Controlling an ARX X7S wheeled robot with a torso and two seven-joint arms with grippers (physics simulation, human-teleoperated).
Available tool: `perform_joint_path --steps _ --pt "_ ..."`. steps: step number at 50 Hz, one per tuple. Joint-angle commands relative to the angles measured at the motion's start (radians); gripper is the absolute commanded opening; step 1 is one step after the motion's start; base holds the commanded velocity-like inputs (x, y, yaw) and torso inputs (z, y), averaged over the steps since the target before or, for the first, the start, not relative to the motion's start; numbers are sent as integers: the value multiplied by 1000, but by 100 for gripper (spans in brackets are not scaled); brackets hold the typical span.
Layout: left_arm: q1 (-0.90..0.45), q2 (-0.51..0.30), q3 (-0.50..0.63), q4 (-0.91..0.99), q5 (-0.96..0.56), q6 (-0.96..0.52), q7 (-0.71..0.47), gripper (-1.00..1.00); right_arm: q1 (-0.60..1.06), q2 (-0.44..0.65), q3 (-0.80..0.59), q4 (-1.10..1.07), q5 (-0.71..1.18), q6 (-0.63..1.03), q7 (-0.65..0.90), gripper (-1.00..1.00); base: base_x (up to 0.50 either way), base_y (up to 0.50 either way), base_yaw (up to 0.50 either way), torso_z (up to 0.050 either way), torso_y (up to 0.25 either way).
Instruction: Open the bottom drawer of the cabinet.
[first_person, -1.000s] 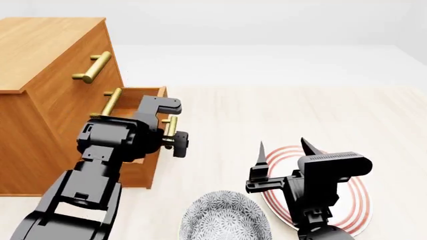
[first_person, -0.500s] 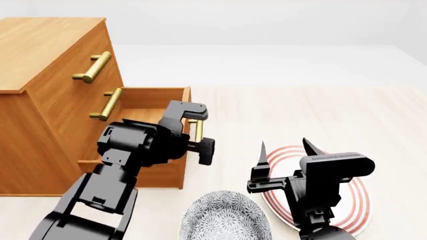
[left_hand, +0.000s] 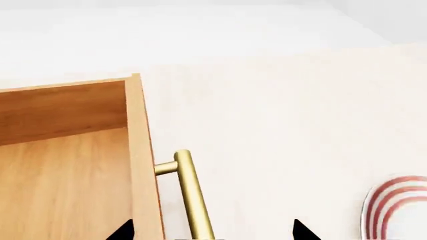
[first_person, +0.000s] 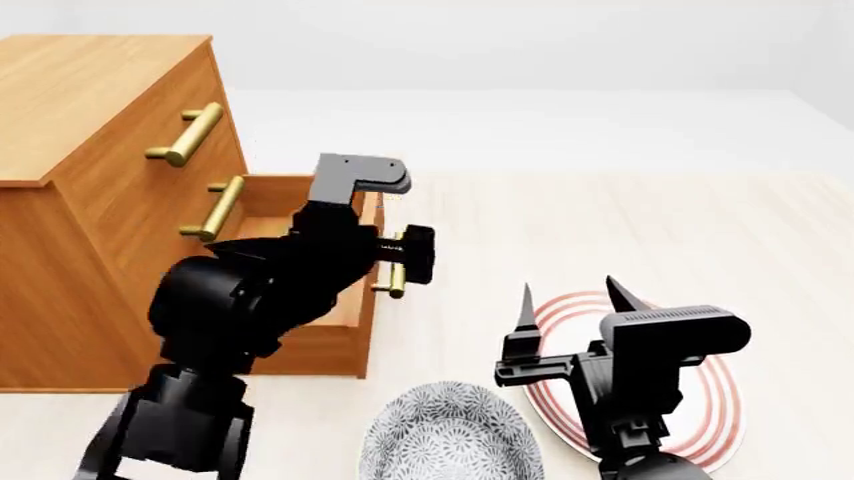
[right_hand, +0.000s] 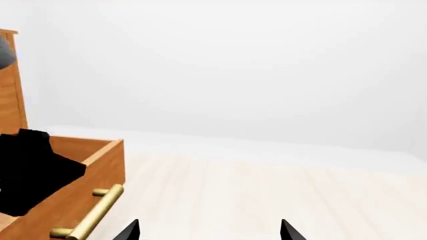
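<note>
The bottom drawer (first_person: 320, 300) juts well out of the cabinet (first_person: 94, 150), so it counts as open. The left gripper (left_hand: 208, 231) straddles its brass handle (left_hand: 191, 192), fingers spread apart. The right gripper (first_person: 567, 295) idles, fingers spread.

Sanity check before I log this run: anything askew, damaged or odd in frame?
Nothing stands out. The bottom drawer stands pulled out square from the cabinet, its brass handle straight and intact. The left gripper is open at that handle. The patterned bowl and striped plate lie flat, unspilled.
</note>
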Motion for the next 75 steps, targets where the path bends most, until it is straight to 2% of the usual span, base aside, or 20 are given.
perform_joint_path --steps 1,2,4,7,9,11,14,16,20,23,27,41,49,51,55,60,75 --pt "83 -53 -210 685 -175 14 -230 100 10 1 -10 -5 1 7 6 100 0 0 0 0 0" --pt "90 -53 -251 762 -217 -24 -267 100 14 0 -10 -2 2 9 6 100 0 0 0 0 0" --pt "103 -65 -251 828 -217 -29 -293 100 18 0 -11 -2 4 12 6 100 0 0 0 0 0" --pt "164 -68 -312 959 -308 -70 -321 100 26 1 -15 -14 4 23 11 100 0 0 0 0 0" --pt "213 -86 -306 1024 -316 -62 -316 100 32 1 -17 -17 3 29 14 100 0 0 0 0 0" --pt "307 -115 -279 1100 -262 7 -297 100 40 1 -21 -28 -4 29 18 100 0 0 0 0 0" --pt "427 -184 -187 1161 -87 160 -258 100 63 11 -31 -76 -31 25 31 100 0 0 0 0 0" --pt "511 -199 -190 1187 -32 246 -253 100 89 21 -39 -107 -46 32 33 100 0 0 0 0 0" --pt "590 -222 -151 1201 77 349 -262 100 171 36 -57 -167 -75 72 38 100 0 0 0 0 0" --pt "608 -231 -148 1217 91 370 -264 100 232 43 -73 -224 -94 103 44 100 0 0 0 0 0" --pt "586 -240 -130 1245 102 349 -281 100 285 39 -80 -299 -99 144 55 100 0 0 0 0 0" --pt "538 -255 -107 1284 83 322 -328 100 289 53 -100 -389 -115 179 76 100 0 0 0 0 0" --pt "304 -256 -98 1349 -8 171 -394 100 489 37 -83 -509 -71 384 78 100 0 0 0 0 0" --pt "239 -297 -67 1351 -73 181 -468 100 551 62 -86 -514 -2 401 124 100 0 0 0 0 0" --pt "90 -351 -41 1350 -244 166 -609 100 735 184 -131 -514 259 405 341 100 0 0 0 0 0" --pt "51 -377 -22 1349 -295 183 -657 100 870 259 -146 -513 424 381 466 100 0 0 0 0 0" --pt "-13 -461 45 1344 -381 275 -759 100 1016 318 -199 -509 535 351 579 100 0 0 0 0 0"
